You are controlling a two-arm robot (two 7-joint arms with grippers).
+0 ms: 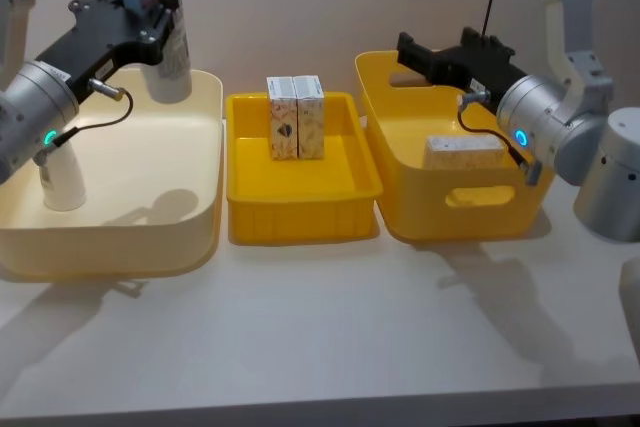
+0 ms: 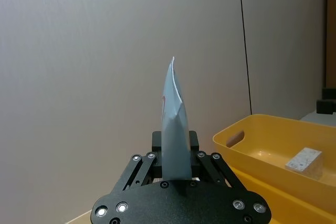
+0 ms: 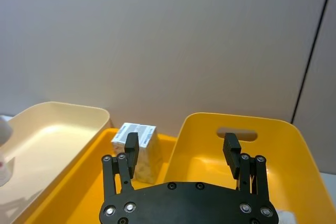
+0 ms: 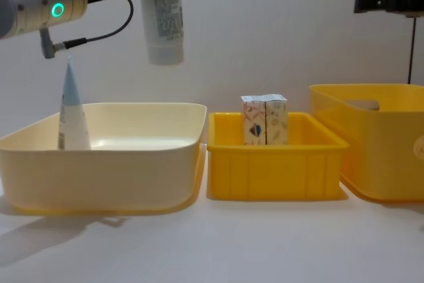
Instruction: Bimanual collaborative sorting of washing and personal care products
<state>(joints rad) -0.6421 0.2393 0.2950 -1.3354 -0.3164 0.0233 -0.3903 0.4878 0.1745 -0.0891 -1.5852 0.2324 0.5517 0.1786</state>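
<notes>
My left gripper (image 1: pixel 150 19) is shut on a pale blue-white squeeze tube (image 1: pixel 172 59), held cap-down and crimped end up above the back of the cream bin (image 1: pixel 200 237); the chest view shows this tube (image 4: pixel 163 21) well clear of the bin. A second tube (image 1: pixel 62 182) stands on its cap inside that bin, at its left. Two patterned cartons (image 1: pixel 296 117) stand upright side by side in the shallow yellow tray (image 1: pixel 300 217). A third carton (image 1: pixel 462 152) lies in the deep yellow bin (image 1: pixel 450 212). My right gripper (image 3: pixel 181 148) hovers open and empty over that bin's back.
The three containers stand in a row: cream bin left, shallow tray middle, deep bin with handle slots right. A bare wall runs close behind them. The pale tabletop (image 1: pixel 330 337) stretches in front of the containers.
</notes>
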